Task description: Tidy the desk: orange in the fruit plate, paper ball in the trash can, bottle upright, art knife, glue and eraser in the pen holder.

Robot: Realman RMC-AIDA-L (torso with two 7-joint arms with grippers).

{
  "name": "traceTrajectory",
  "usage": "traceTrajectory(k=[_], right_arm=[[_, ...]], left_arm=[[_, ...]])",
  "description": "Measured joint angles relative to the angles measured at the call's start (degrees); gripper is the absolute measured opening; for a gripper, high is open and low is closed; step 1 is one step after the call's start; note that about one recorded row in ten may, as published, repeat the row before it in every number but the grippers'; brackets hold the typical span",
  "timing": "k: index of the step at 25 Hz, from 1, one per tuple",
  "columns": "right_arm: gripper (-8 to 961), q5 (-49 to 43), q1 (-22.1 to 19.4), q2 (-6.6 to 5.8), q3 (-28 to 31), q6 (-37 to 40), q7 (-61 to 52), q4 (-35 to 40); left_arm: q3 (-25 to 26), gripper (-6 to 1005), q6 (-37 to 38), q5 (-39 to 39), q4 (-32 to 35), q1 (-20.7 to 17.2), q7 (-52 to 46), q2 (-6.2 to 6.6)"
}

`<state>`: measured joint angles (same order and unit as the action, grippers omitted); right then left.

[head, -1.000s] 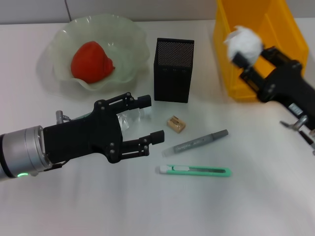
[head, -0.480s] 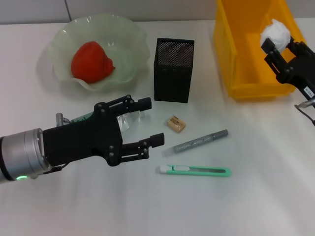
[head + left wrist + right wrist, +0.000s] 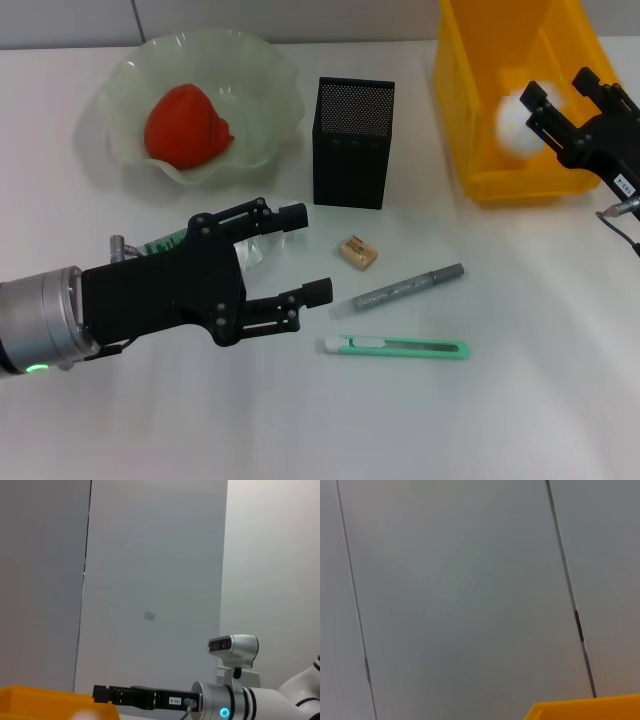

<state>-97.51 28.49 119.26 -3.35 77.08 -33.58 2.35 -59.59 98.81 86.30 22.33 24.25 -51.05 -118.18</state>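
My right gripper (image 3: 563,90) stands open above the yellow trash can (image 3: 468,120), and the paper ball (image 3: 517,124) shows as a blurred white wad just beneath it inside the bin. Well above the desk (image 3: 520,400), my left gripper (image 3: 305,252) is open over the lying bottle (image 3: 255,245), which its hand partly hides. The orange (image 3: 185,125) rests in the fruit plate (image 3: 120,80). Near the black mesh pen holder (image 3: 353,140) lie the eraser (image 3: 358,252), the grey glue (image 3: 400,290) and the mint-green art knife (image 3: 395,347).
The left wrist view shows the right arm's gripper (image 3: 145,697) far off beside the trash can (image 3: 45,702). Only a corner of the trash can (image 3: 585,710) appears in the right wrist view, below a grey wall.
The right gripper carried the paper ball from the bin's near left corner to above its inside, then opened; the ball has left the fingers. The left gripper shifted slightly.
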Motion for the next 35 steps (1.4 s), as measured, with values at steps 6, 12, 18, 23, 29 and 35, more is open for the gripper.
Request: traceTrajectory(k=[6,12,18,23,29,35], right_arm=[[757,0.14,-0.23,0.04,0.25,0.39,0.12,-0.14],[810,0.13,-1.34,0.03,-0.02,6.73,-0.23,0.35],[809,-3.59,-6.21,-0.21,-2.22,24.44,-11.05,7.75],[809,-8.32,-9.35,-0.99,-7.72,32.63,-18.89,15.24],[808,-17.27,-9.87,-2.38,-13.52,31.24,-20.94,19.74],[808,-25.82,-8.06,-1.8,-13.89,23.35,-20.44,21.62]], left_arm=[[0.0,771,0.53,0.0,0.11,0.0,-0.13,0.13],[0.0,768,1.5,0.04,0.05,-0.04,-0.13,0.28],[0.02,766,1.01,1.14,0.05,0.19,-0.12,0.07],[0.31,763,0.88,1.22,-0.04,0.47,-0.25,0.12],[0.51,760,0.57,1.25,0.45,1.01,-1.74,0.53],[0.54,758,-0.79,1.25,0.58,1.68,-2.33,1.3]])
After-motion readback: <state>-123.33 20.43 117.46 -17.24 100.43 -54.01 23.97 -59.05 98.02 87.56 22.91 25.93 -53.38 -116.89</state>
